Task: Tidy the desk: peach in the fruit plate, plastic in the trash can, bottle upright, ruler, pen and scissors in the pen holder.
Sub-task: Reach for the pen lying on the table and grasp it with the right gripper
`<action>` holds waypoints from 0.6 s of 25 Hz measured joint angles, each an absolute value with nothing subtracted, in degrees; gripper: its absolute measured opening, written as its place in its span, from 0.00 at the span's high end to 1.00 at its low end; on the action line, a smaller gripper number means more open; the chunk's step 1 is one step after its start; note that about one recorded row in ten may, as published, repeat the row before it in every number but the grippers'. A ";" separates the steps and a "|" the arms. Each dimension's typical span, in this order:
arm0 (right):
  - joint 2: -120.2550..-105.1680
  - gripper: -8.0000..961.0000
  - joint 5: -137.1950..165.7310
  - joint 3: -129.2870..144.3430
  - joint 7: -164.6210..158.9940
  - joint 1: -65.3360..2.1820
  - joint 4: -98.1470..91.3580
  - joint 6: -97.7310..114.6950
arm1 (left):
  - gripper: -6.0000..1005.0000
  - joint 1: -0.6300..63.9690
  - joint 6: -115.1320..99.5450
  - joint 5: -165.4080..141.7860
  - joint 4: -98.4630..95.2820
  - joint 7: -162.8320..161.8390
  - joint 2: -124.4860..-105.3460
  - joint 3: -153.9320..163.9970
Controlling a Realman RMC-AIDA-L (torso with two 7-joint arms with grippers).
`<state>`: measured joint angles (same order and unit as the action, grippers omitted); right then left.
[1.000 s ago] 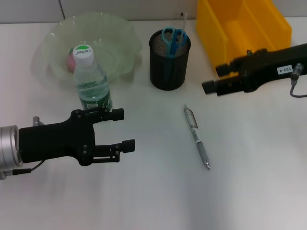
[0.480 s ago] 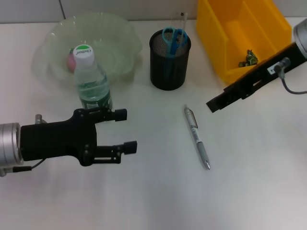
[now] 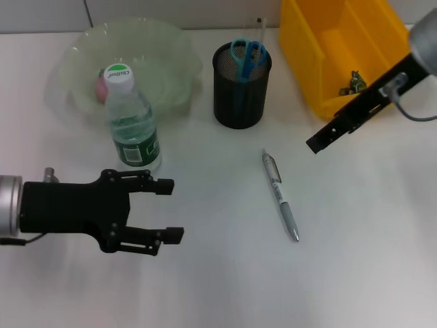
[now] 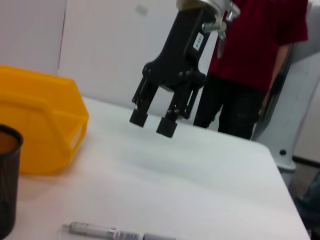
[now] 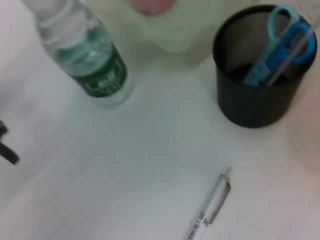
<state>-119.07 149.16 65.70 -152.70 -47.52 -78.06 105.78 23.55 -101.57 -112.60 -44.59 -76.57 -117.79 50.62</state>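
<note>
Silver and slim, the pen (image 3: 280, 197) lay flat on the white desk (image 3: 355, 260), alone among the task's items in waiting to be put away, between the black mesh pen holder (image 3: 240, 89) and the desk's near edge. The right gripper (image 3: 321, 140) hung in the air beside the yellow trash bin (image 3: 311, 41), well apart from the pen, its two black fingers a modest way apart with nothing between them, as the left wrist view showed. The left gripper (image 3: 165, 210) hovered low over the desk just in front of the upright water bottle (image 3: 130, 119), fingers spread wide and empty.

By appearance the pen was light and rigid, its smooth barrel likely to roll or skid under a careless pinch. A grip across the barrel near its middle, closing at right angles to its length, looked the safest hold; the clip end (image 3: 271, 166), pointing toward the holder, offered a less even surface.

Blue-handled scissors (image 3: 247, 56) and a clear ruler (image 3: 259, 26) stood in the holder. A pink peach (image 3: 101, 86) sat in the pale green glass fruit plate (image 3: 171, 48), and a crumpled scrap (image 3: 354, 83) lay in the bin.
</note>
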 joint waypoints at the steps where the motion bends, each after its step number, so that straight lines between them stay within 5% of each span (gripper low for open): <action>1: -119.08 0.27 150.07 66.68 -153.81 -48.21 -77.00 105.08 | 0.16 23.55 -101.70 -113.20 -45.88 -77.43 -117.79 50.63; 15: -119.63 0.27 152.54 76.32 -164.48 -55.41 -61.12 93.33 | 0.16 22.87 -103.54 -115.53 -52.04 -81.09 -117.94 50.45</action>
